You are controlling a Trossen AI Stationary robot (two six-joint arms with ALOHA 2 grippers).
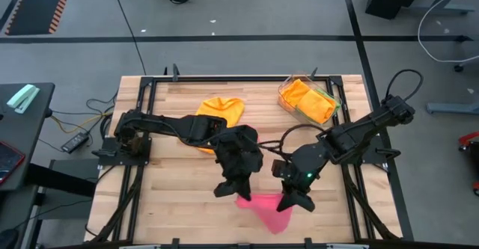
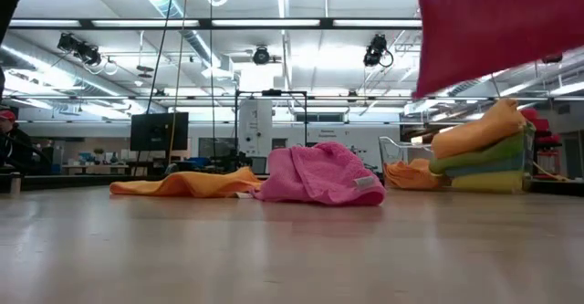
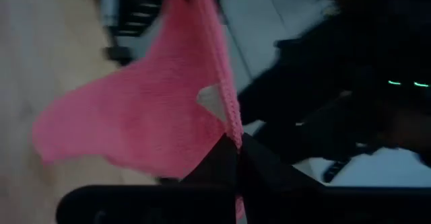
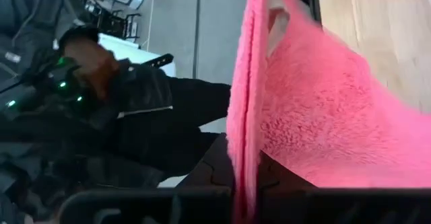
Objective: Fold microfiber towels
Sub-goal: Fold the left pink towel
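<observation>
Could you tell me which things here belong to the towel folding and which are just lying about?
Part of the job:
pink towel, gripped by left gripper and right gripper
orange towel on the table
folded towels in the clear tray

Lying about:
cables on the floor

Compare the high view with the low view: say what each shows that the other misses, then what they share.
Only the high view shows both arms over the table's near edge: the left pincer and right pincer, each shut on the held pink towel. Only the low view shows a second pink towel crumpled on the table, and a person at the room's edge. Both show the orange towel lying loose, the clear tray of folded towels, and the held pink towel.
</observation>
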